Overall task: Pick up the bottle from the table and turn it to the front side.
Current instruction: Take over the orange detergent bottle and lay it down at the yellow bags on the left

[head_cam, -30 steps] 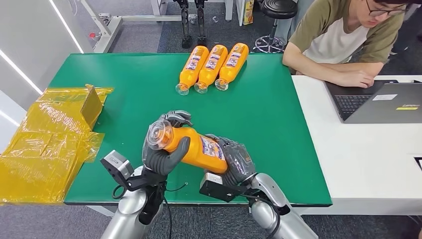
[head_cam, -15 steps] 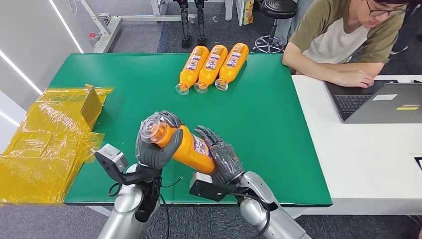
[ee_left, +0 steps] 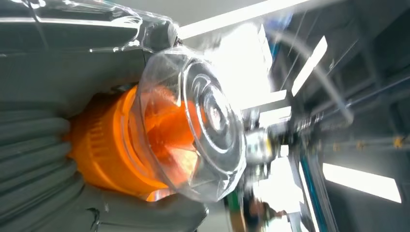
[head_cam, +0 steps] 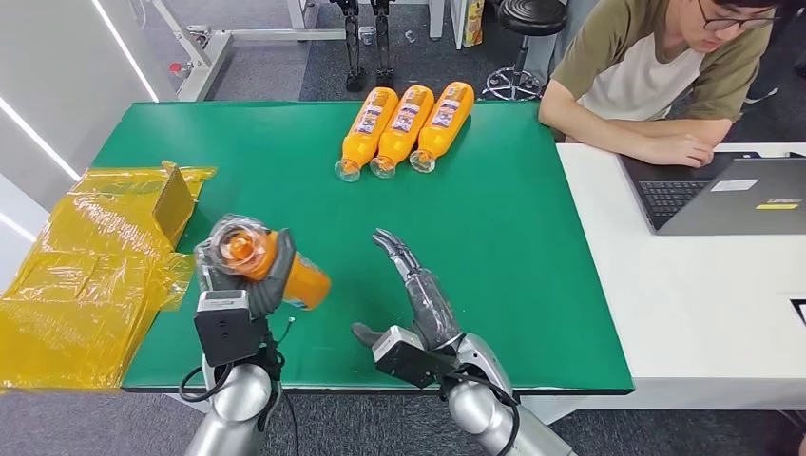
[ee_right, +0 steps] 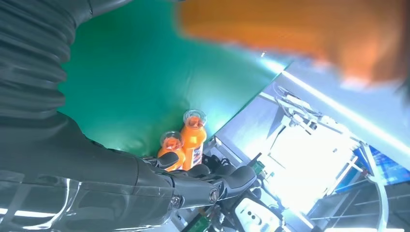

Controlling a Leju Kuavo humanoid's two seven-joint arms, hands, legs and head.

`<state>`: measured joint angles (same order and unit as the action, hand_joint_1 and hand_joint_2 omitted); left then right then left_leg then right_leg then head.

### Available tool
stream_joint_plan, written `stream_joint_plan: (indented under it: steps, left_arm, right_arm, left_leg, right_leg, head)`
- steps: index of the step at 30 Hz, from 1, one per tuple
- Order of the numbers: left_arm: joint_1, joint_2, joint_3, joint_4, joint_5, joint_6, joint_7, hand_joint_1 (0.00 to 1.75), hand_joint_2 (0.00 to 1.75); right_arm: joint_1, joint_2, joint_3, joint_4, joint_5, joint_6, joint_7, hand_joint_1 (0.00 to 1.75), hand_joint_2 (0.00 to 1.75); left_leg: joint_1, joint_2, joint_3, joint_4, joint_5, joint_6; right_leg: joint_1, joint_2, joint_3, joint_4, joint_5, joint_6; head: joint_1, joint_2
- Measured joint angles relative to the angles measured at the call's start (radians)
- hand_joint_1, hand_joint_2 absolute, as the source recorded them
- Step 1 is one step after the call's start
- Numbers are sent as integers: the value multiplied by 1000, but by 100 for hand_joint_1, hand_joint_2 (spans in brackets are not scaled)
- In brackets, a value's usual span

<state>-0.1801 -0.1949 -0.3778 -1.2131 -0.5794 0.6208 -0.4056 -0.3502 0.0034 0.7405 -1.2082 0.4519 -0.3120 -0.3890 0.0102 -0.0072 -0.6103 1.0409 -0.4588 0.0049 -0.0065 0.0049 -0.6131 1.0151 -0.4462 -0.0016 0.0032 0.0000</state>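
Observation:
My left hand (head_cam: 239,274) grips an orange bottle (head_cam: 271,265) near its neck, lifted above the green table (head_cam: 513,237) at the front left. Its clear cap end (head_cam: 233,245) points up toward my head. The left wrist view looks straight at that clear cap (ee_left: 193,125) and the orange neck (ee_left: 104,145) between my grey fingers. My right hand (head_cam: 413,285) stands open to the right of the bottle, fingers stretched out and apart from it. The right wrist view has the bottle (ee_right: 290,29) as an orange blur beyond my open right hand (ee_right: 145,183).
Three more orange bottles (head_cam: 404,128) lie side by side at the table's far edge. Crumpled yellow plastic wrap (head_cam: 90,266) with a cardboard piece covers the left end. A person sits at the white table (head_cam: 703,294) on the right, by a laptop (head_cam: 732,195).
My right hand has let go of the bottle and opened. My left hand has carried the bottle to the left and tilted its cap end upward.

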Motion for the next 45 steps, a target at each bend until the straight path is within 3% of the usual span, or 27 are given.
stream_joint_plan:
  steps: [3,8,18,21,25,28,32,35,39,45]
  left_arm:
    - [34,4,66,-69,-180,70,14,175,175]
    - [75,34,121,-149,-334,78,88,175,175]
    - [104,85,147,-207,-448,71,155,175,175]
    - [105,142,150,-209,-633,17,274,175,175]
    - [88,293,161,-168,-785,-134,338,175,175]
    - [17,437,161,-30,-779,-237,253,175,175]
    - [-188,611,104,295,-752,-445,56,175,175]
    - [-285,661,46,460,-748,-522,30,175,175]
    - [-357,703,-26,595,-761,-557,21,175,175]
    - [-478,719,-155,723,-805,-614,15,175,175]
  right_arm:
    - [5,0,8,-22,-18,-4,8,0,175]
    - [46,-1,10,-82,-22,-35,26,0,175]
    - [100,-5,10,-158,-19,-48,37,0,175]
    - [138,-11,8,-194,3,-54,51,0,175]
    - [184,-29,-13,-245,42,-65,55,0,175]
    - [210,-44,-52,-285,28,-83,38,0,175]
    - [271,-58,-120,-377,-69,-122,-9,0,175]
    - [315,-78,-142,-419,-162,-157,-62,0,175]
    - [342,-123,-148,-430,-264,-194,-133,0,175]
    - [327,-188,-128,-416,-383,-245,-178,0,175]
  left_leg:
    - [0,0,0,0,0,0]
    - [0,0,0,0,0,0]
    - [0,0,0,0,0,0]
    - [0,0,0,0,0,-1]
    - [0,2,1,-1,0,-2]
    - [1,3,1,-1,1,-4]
    - [1,5,1,-1,3,-7]
    - [1,7,1,-1,3,-7]
    - [1,10,0,-1,2,-7]
    - [1,8,-1,-1,2,-7]
  right_leg:
    - [0,0,0,0,0,0]
    - [0,0,0,0,-1,0]
    - [0,0,0,0,0,-1]
    - [0,0,0,0,0,-1]
    - [0,2,-2,1,-1,-2]
    - [1,2,-4,2,-1,-5]
    - [1,3,-5,3,2,-8]
    - [1,6,-5,4,2,-9]
    - [1,9,-6,3,2,-9]
    - [1,7,-6,3,3,-8]
  head:
    - [0,0]
    - [0,0]
    - [0,0]
    - [0,0]
    - [0,0]
    - [0,0]
    - [0,0]
    - [0,0]
    - [0,0]
    - [1,0]
